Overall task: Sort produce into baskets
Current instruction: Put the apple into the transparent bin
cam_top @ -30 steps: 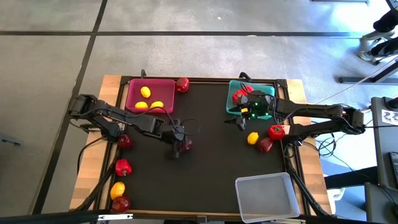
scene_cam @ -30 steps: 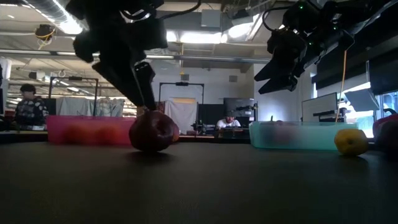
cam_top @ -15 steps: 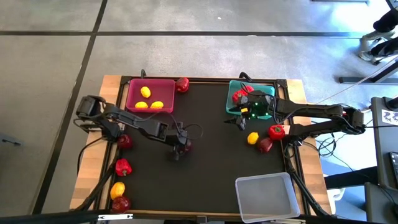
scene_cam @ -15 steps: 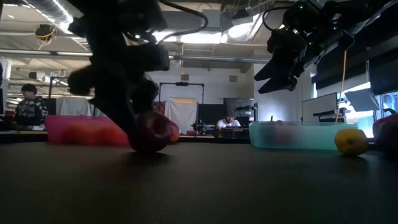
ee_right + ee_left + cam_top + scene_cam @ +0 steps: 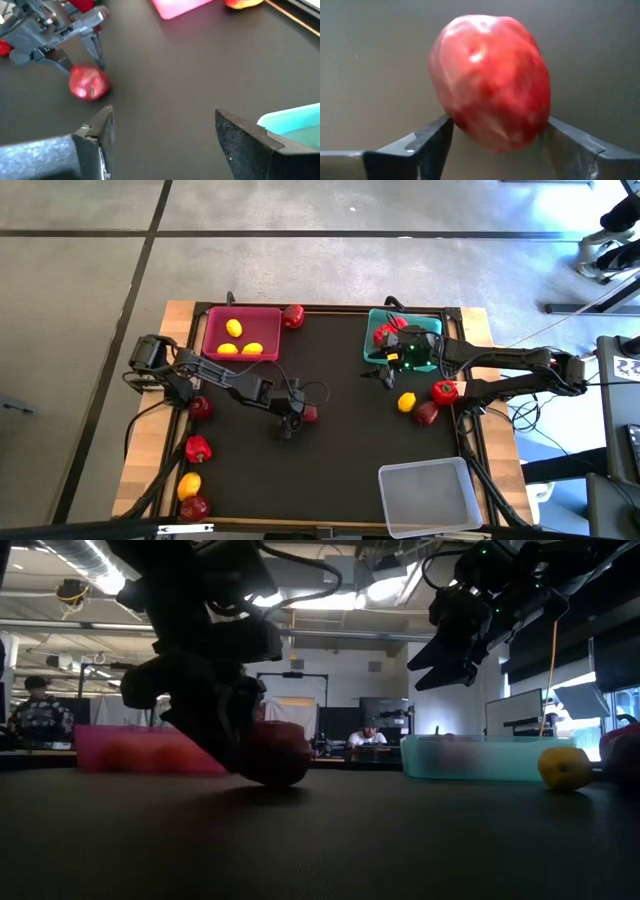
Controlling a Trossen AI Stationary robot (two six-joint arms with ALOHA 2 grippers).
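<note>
The black table (image 5: 330, 470) holds 3 baskets. The clear basket (image 5: 428, 496) sits at the near right corner, the pink basket (image 5: 241, 333) at the far left with 2 lemons (image 5: 240, 349) and a third lemon (image 5: 233, 328) inside, and the teal basket (image 5: 380, 352) at the far right with a red pepper (image 5: 383, 334) in it.

The left gripper (image 5: 297, 416) is low over the table's middle, its fingers (image 5: 422, 145) spread on either side of a dark red apple (image 5: 490, 82) that rests on the mat; whether they actually press it I cannot tell. The right gripper (image 5: 392, 370) hangs released, holding nothing, at the near edge of the teal basket.

Loose produce lies around: a lemon (image 5: 406, 402), a pepper (image 5: 444, 391) and an apple (image 5: 426, 414) near the right arm, an apple (image 5: 293, 316) just right of the pink basket, and 4 pieces (image 5: 198, 448) along the left edge.
</note>
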